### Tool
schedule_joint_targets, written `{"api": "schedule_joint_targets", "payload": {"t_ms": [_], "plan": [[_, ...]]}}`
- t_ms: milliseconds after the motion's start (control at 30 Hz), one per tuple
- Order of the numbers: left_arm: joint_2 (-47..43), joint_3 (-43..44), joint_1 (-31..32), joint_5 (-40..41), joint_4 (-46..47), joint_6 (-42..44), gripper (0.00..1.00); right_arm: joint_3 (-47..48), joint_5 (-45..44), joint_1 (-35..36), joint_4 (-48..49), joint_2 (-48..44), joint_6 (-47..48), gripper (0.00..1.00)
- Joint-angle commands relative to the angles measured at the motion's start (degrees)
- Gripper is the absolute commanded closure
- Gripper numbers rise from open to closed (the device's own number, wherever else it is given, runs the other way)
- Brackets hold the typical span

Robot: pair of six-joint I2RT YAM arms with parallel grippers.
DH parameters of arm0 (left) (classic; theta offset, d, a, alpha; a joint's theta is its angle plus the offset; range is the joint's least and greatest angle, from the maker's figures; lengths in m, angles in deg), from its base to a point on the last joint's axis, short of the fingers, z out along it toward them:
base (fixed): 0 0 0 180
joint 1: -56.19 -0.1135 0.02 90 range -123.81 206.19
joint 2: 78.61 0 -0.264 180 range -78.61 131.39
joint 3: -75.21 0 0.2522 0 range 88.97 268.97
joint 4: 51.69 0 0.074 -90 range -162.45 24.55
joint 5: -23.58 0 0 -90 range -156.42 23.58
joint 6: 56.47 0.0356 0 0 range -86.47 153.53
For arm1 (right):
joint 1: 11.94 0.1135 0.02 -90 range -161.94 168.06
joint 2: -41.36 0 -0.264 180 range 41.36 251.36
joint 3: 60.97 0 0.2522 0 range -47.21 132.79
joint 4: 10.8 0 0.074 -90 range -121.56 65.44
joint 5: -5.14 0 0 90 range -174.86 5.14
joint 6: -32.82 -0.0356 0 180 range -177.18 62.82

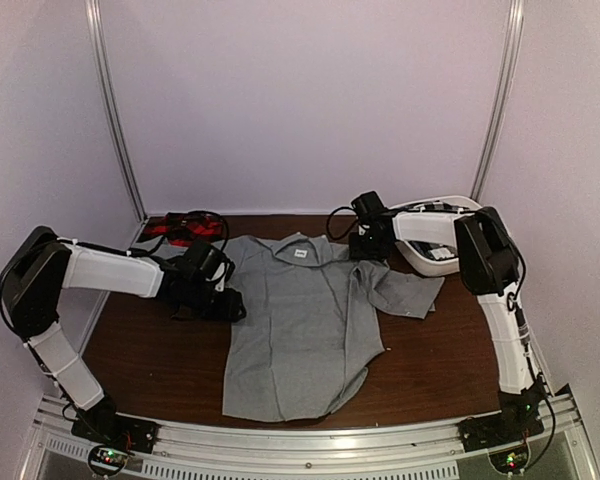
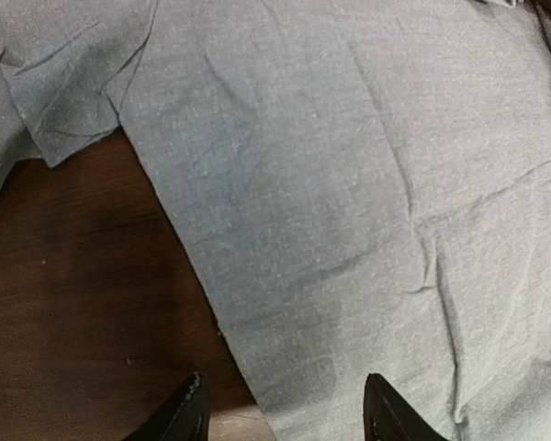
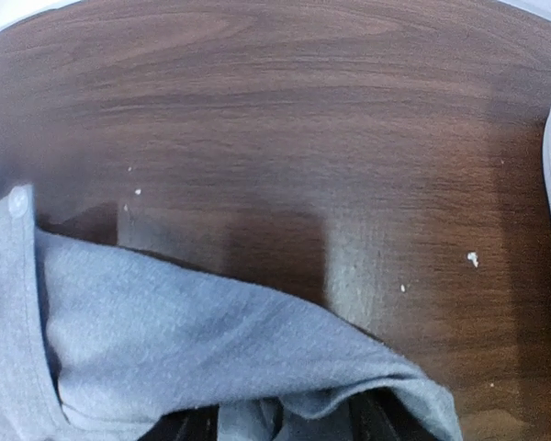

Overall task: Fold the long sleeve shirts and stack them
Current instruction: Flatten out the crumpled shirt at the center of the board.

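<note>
Early stage, I'd say: grey shirt [image 1: 300,330] lies spread mid-desk [image 1: 450,350], collar at the far side, right sleeve [image 1: 410,292] only half pulled in, body not folded. Plaid shirt [image 1: 185,229] is a heap in the far-left corner, so its fold and the stacking are both left. Left pincer [image 2: 285,409] is apart over the shirt's left edge; right pincer [image 1: 368,243] is at the shoulder with cloth over its tips, so I can't tell if it's clamped.

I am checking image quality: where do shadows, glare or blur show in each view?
Top view: soft overall, the plaid shirt dark and unclear. Left wrist: grey shirt weave sharp, a soft shadow above the fingers. Right wrist: pale glare on the table, left edge blurred.
</note>
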Motion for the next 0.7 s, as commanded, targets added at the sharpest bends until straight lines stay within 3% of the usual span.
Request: {"api": "schedule_joint_targets", "payload": {"t_ms": [0, 300, 667], "plan": [[-3.1, 3.8, 0.9, -1.1, -0.7, 1.2, 0.42, -3.9, -2.8, 2.3, -1.0, -8.4, -0.1, 0.45], [1.5, 9.4, 5.2, -2.0, 0.6, -0.2, 0.42, -17.1, -7.2, 9.7, -0.2, -20.0, -1.3, 0.38], [7.7, 9.0, 5.2, -2.9, 4.9, -0.4, 0.42, -39.2, -10.0, 24.5, -1.7, -37.0, -10.8, 0.36]]}}
